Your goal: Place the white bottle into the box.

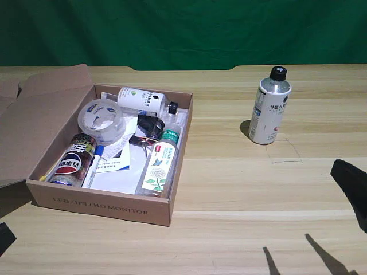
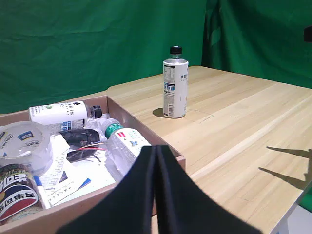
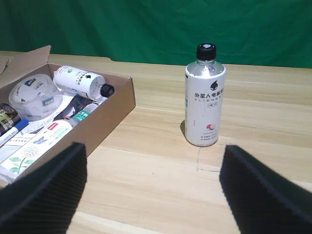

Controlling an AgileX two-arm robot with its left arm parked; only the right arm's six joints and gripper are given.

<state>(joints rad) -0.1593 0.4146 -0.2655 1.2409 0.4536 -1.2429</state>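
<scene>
The white bottle (image 1: 269,109) stands upright on the wooden table, well off to the exterior view's right of the box (image 1: 97,203); its silvery shoulder and black cap show. It also appears in the left wrist view as the white bottle (image 2: 175,85) and in the right wrist view as the white bottle (image 3: 204,97). My right gripper (image 3: 153,195) is open, fingers wide apart, short of the bottle and not touching it. A black part of the right arm (image 1: 351,189) shows at the exterior view's right edge. The box lies open with its flap (image 1: 40,120) folded out.
Inside the box lie a tape roll (image 1: 101,120), a smaller white bottle (image 1: 140,99), a clear green-capped bottle (image 1: 160,163), a can (image 1: 73,160), a marker and papers. The parked left gripper (image 2: 156,195) hangs in front of the box's near wall. A green backdrop closes the far side.
</scene>
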